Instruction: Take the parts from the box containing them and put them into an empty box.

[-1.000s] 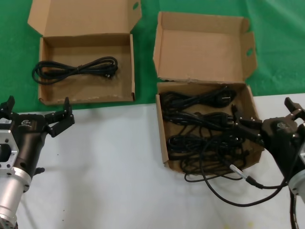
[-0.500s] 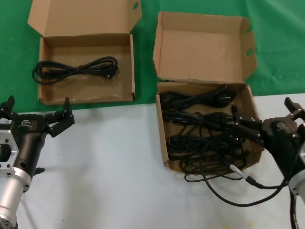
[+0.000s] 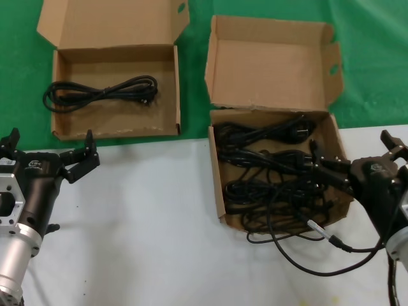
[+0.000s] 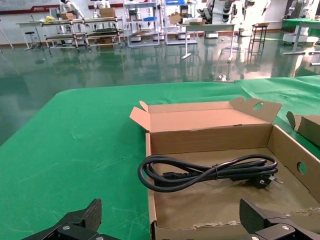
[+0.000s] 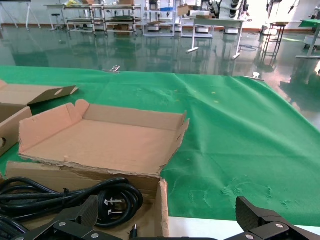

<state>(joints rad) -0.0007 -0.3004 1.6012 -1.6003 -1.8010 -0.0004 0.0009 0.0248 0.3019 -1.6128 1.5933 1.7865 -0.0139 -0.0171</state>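
- The parts [image 3: 271, 172] lie as looped black cable bundles packed inside the box containing them [image 3: 215, 185], which stands on the white desk [image 3: 146, 223] on your right side, lid thrown back so the bundles are reachable from above.
- One bundle [image 3: 102, 92] already rests alone in the empty box [image 3: 115, 131], on the green cloth [image 3: 19, 76] on your left; I judge the transfer barely begun.
- Your right gripper [image 3: 319, 167] sits above the right edge of the full box, clear of the cables. Its fingers are spread, as the right wrist view shows, and they hold no cable; judge this as the wait before a pick.
- A separate cable with a silver tip [image 3: 319, 228] trails from that box side across the desk; keep it out of the grasp.
- Your left gripper [image 3: 54, 159] waits over the desk just before the wider box, fingers spread, holding nothing.
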